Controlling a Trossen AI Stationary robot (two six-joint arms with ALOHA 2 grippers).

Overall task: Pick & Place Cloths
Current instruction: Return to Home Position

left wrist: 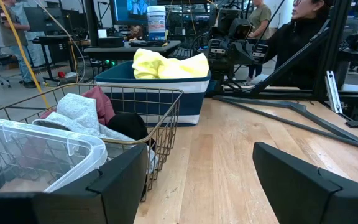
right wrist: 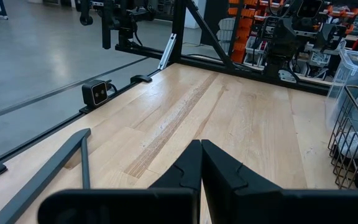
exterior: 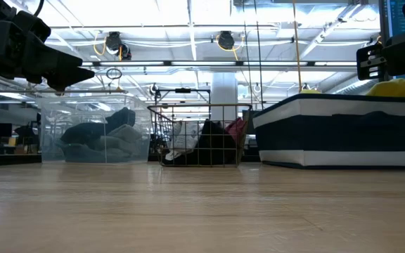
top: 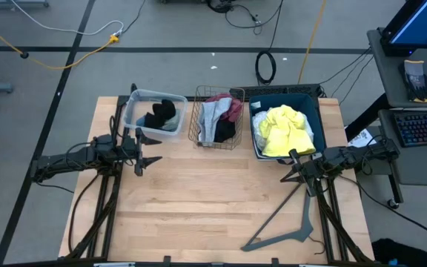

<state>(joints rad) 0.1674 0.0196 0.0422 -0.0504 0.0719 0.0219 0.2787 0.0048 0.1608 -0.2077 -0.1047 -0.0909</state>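
The left end effector (left wrist: pixel 201 148) is open and the right end effector (right wrist: pixel 201 149) is closed, each near its own tabletop (top: pixel 213 200) edge. The cloths (top: pixel 284 127) lie in three bins (top: pixel 315 111) along the far edge.

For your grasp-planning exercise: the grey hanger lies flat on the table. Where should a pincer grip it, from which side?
Probably the hanger at its thick bar's middle, from straight above and closing across the bar: it lies flat on the table, leaving no side access.
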